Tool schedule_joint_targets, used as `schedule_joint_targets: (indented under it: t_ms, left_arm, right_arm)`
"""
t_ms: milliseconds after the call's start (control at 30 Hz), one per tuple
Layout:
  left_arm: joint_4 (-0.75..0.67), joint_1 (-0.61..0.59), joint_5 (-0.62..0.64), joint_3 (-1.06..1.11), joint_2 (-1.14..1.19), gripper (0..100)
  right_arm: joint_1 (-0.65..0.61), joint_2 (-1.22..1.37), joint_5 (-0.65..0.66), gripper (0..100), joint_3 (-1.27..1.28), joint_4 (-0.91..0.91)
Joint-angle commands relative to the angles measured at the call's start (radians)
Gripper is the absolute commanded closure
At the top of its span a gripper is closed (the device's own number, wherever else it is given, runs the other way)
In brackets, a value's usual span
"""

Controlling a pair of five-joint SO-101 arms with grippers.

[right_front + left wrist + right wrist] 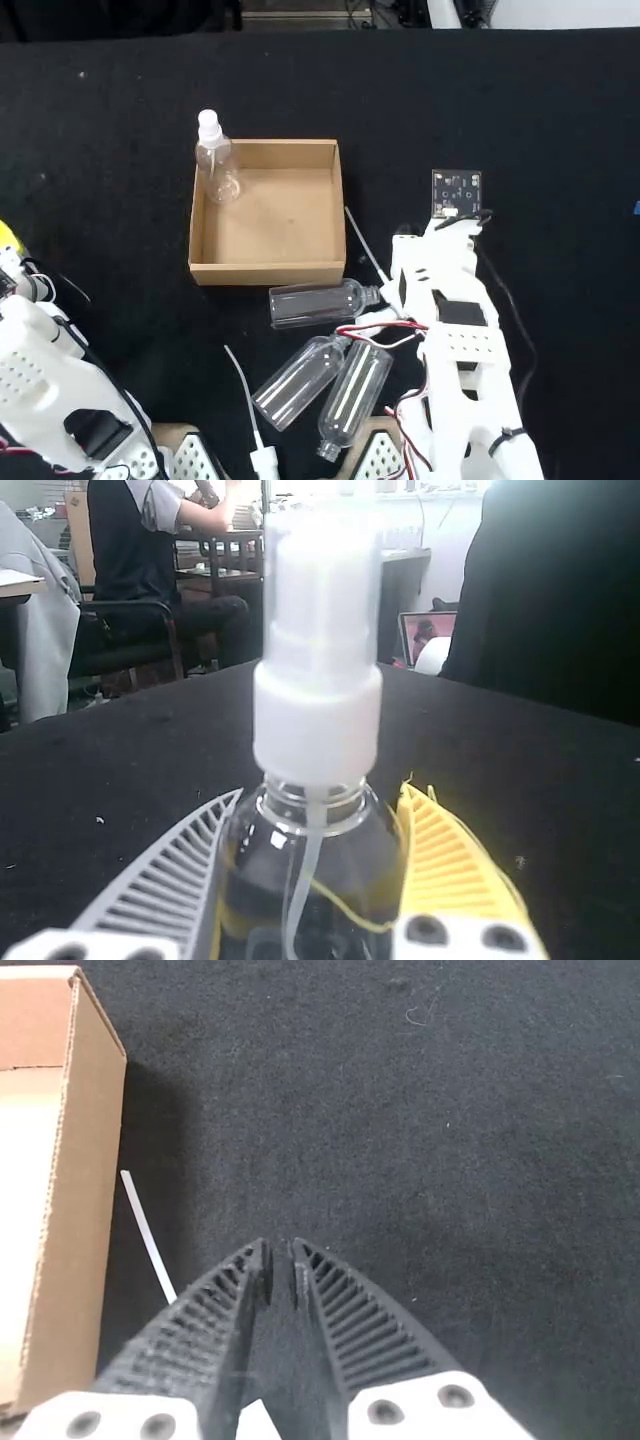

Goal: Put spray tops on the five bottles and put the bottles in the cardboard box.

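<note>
Clear bottle (pixel 300 825), white spray top (pixel 318 705)

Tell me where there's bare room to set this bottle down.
Most of the cardboard box floor is bare; only a capped bottle stands in its far-left corner. The table beyond the box is open too. Crowded: three lying bottles between box and right arm.

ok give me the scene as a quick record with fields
cardboard box: open, capped bottle standing in one corner
left pincer: shut on held bottle with spray top fitted
right pincer: shut, beside the box
uncapped bottles: three lying on the table near the box
loose spray top: on the table by the bottles
</note>
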Motion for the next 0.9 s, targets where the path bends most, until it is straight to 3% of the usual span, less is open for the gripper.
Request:
schedule_joint_targets:
  t_ms: [0, 133, 233, 633, 733, 867]
  left_arm:
    - [-0.025, 0.033, -0.002, 0.021, -0.023, 94]
    - [-0.163, 0.116, -0.005, 0.11, -0.127, 97]
    - [-0.149, 0.211, -0.009, 0.147, -0.265, 96]
    - [0.539, 0.559, -0.003, 0.154, -0.934, 96]
    - [0.634, 0.644, -0.002, 0.154, -0.999, 96]
    - [0.657, 0.745, -0.002, 0.154, -1.019, 96]
  right_arm:
    - [0.005, -0.015, 0.003, 98.3, -0.01, -0.023]
    - [0.005, -0.015, 0.003, 98.3, -0.012, -0.023]
    - [0.006, -0.015, 0.003, 98.3, -0.01, -0.023]
    - [0.006, -0.015, 0.003, 98.3, -0.008, -0.023]
    - [0.006, -0.015, 0.003, 98.3, -0.008, -0.023]
    - [0.008, -0.015, 0.003, 98.3, -0.008, -0.023]
